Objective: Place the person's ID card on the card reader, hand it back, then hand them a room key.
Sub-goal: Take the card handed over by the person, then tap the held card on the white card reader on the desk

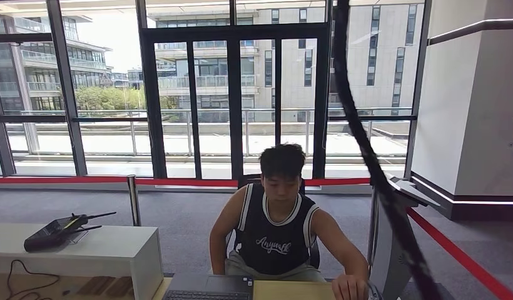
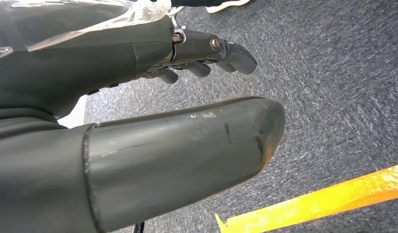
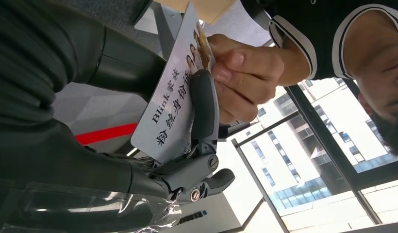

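Two hands, the right hand and a person's hand, are gripping the card, while the left hand is hanging empty, fingers loosely curled, over grey carpet.

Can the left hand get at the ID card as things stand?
Probably not. The left hand hangs empty over grey carpet, while the ID card is pinched by the right hand and also gripped by the person's hand.

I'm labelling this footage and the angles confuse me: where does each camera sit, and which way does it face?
Head view: high on the body, facing forward at the seated person and glass doors.
Left wrist view: behind the left hand, facing down at grey carpet and yellow tape.
Right wrist view: behind the right hand, which holds the ID card with the person's hand.
Shared: head and right wrist views both show the person.
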`<action>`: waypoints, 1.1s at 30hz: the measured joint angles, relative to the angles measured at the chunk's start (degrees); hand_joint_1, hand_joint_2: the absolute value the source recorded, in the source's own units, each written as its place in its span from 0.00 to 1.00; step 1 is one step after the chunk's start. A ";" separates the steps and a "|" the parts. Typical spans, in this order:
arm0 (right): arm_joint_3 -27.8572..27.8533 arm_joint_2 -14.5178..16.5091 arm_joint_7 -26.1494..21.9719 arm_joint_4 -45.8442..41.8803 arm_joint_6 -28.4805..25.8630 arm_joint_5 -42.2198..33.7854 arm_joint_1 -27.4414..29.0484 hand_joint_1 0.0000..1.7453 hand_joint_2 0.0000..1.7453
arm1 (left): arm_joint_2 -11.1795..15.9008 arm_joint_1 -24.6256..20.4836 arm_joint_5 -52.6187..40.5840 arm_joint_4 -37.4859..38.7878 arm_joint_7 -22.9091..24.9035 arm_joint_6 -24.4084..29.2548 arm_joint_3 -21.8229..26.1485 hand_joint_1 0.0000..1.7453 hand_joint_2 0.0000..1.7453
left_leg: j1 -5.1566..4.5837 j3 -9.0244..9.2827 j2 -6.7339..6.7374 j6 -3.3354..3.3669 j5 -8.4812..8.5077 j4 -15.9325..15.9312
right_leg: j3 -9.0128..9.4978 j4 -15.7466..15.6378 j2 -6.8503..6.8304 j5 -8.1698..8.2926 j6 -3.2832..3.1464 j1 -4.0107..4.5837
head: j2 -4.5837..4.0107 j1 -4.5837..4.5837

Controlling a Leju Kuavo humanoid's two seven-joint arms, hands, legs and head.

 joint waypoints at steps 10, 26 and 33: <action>0.00 -0.04 1.03 -0.28 0.30 0.25 0.03 1.00 1.00 | -0.02 0.07 0.22 0.00 0.07 0.22 -0.01 0.00 0.00 | 0.00 0.01 0.00 0.00 0.00 0.00 | 0.00 0.00 0.00 0.00 0.00 0.00 | 0.00 0.00; -1.38 -3.58 3.83 0.08 2.18 -3.26 4.79 1.00 1.00 | -0.01 0.56 1.68 0.00 -0.14 1.11 0.00 0.00 0.00 | 0.00 -0.02 0.00 0.02 -0.02 0.00 | -0.03 -0.04 0.00 0.00 0.00 0.00 | 0.00 -0.01; -2.45 -4.50 -0.29 5.08 2.89 -7.27 5.81 1.00 1.00 | 0.01 0.75 3.42 0.00 -0.22 1.99 0.00 0.00 0.00 | 0.00 -0.04 -0.01 0.02 -0.03 0.00 | -0.03 -0.03 0.00 0.00 0.00 0.00 | 0.00 -0.01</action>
